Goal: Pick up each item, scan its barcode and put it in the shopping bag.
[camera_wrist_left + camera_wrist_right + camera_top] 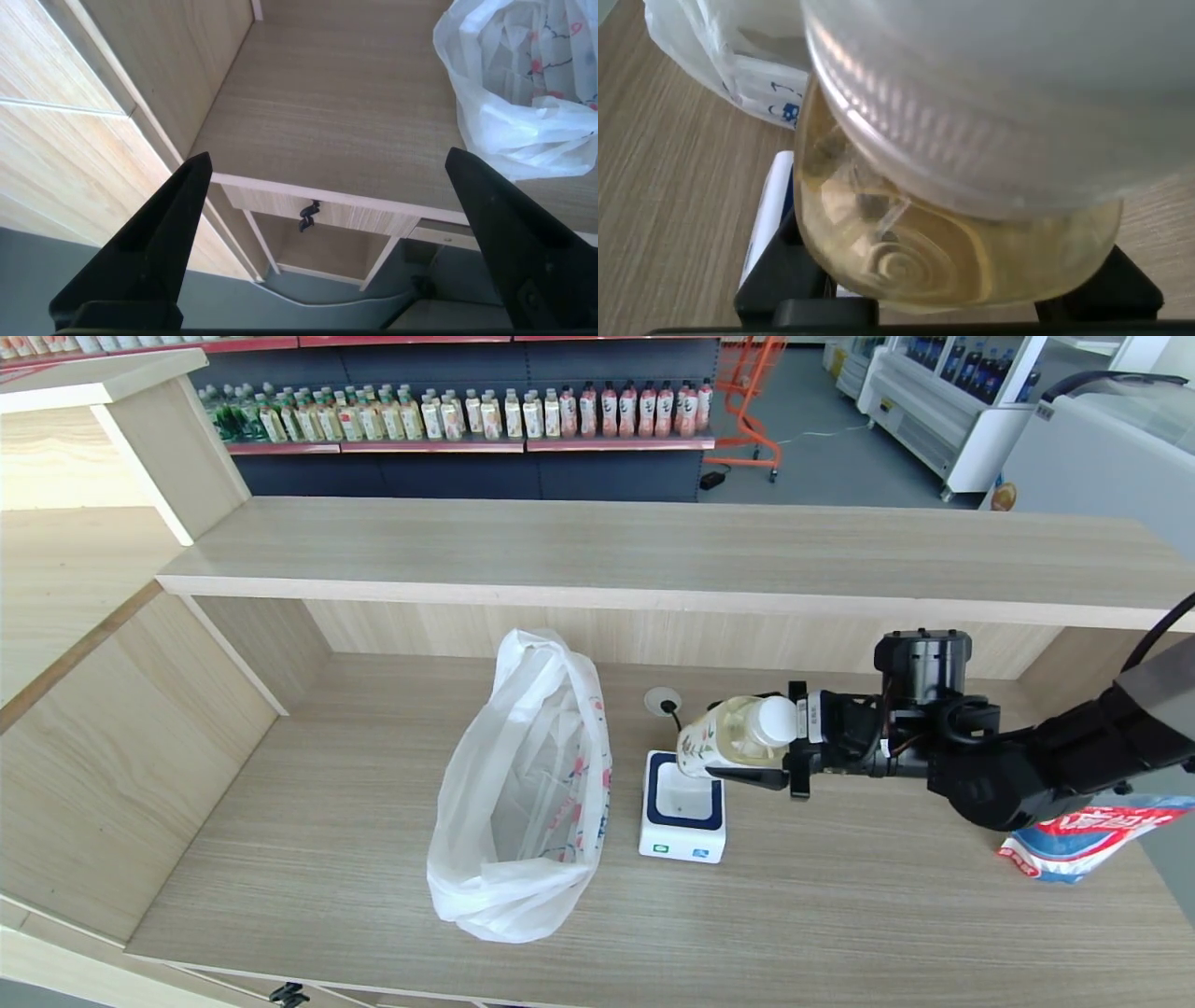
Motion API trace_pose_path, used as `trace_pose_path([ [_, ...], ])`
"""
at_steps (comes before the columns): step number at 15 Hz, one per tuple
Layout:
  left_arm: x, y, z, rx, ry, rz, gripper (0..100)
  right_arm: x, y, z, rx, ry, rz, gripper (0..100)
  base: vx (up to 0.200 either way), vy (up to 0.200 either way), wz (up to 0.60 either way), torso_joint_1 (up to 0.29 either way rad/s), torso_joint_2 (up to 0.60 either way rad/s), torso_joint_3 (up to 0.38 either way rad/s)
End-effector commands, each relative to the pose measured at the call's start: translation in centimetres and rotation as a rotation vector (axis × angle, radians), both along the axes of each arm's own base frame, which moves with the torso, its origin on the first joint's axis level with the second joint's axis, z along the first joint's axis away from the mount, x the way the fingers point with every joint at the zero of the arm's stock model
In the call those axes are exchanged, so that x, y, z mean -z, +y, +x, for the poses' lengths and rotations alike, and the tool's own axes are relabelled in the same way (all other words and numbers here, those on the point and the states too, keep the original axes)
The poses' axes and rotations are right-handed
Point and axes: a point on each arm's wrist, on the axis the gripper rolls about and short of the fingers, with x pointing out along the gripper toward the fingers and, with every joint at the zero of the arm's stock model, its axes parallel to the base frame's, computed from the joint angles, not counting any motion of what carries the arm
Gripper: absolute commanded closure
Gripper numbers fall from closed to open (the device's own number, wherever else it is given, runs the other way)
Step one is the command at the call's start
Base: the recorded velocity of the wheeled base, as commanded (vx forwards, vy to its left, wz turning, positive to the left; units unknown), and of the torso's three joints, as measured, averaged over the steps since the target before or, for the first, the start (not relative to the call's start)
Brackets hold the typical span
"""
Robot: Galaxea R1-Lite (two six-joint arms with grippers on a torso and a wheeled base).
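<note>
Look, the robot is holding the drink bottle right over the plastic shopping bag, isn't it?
Not quite. The right gripper holds the drink bottle over the white barcode scanner, not over the shopping bag. The bag stands on the counter beside the scanner, on the robot's left of it. The head view shows this.

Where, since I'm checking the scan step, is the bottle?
Head view: the bottle sits in the right pincer, above the scanner, right of the shopping bag.
</note>
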Motion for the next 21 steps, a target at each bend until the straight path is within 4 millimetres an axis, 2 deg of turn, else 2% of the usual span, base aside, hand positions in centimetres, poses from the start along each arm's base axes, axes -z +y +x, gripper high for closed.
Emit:
trace_pose_path([
  [1,0.0,0.0,0.0,-0.001,0.0,0.0,0,1.5,0.3,0.6,-0.007,0.025,-0.013,100,0.0,0.0,0.0,0.0,0.0,0.0],
  [5,0.0,0.0,0.0,-0.001,0.0,0.0,0,2.5,1.4,1.4,-0.037,0.008,-0.021,100,0.0,0.0,0.0,0.0,0.0,0.0],
  [8,0.0,0.0,0.0,-0.001,0.0,0.0,0,3.0,1.5,1.9,-0.052,0.004,-0.02,100,0.0,0.0,0.0,0.0,0.0,0.0],
  [12,0.0,0.0,0.0,-0.001,0.0,0.0,0,2.2,1.6,2.0,-0.052,-0.017,-0.012,100,0.0,0.0,0.0,0.0,0.0,0.0],
  [13,0.0,0.0,0.0,-0.001,0.0,0.0,0,1.5,1.5,1.9,-0.05,-0.022,-0.005,100,0.0,0.0,0.0,0.0,0.0,0.0],
  [14,0.0,0.0,0.0,-0.001,0.0,0.0,0,-0.1,1.0,1.4,-0.042,0.004,0.029,100,0.0,0.0,0.0,0.0,0.0,0.0],
  [16,0.0,0.0,0.0,-0.001,0.0,0.0,0,-3.8,-1.4,0.4,0.024,0.088,0.112,100,0.0,0.0,0.0,0.0,0.0,0.0],
  [18,0.0,0.0,0.0,-0.001,0.0,0.0,0,-8.0,-3.6,-1.7,0.093,0.253,0.236,100,0.0,0.0,0.0,0.0,0.0,0.0],
  [19,0.0,0.0,0.0,-0.001,0.0,0.0,0,-9.4,-4.7,-3.1,0.126,0.351,0.296,100,0.0,0.0,0.0,0.0,0.0,0.0],
  [21,0.0,0.0,0.0,-0.001,0.0,0.0,0,-10.5,-6.3,-5.5,0.177,0.497,0.374,100,0.0,0.0,0.0,0.0,0.0,0.0],
])
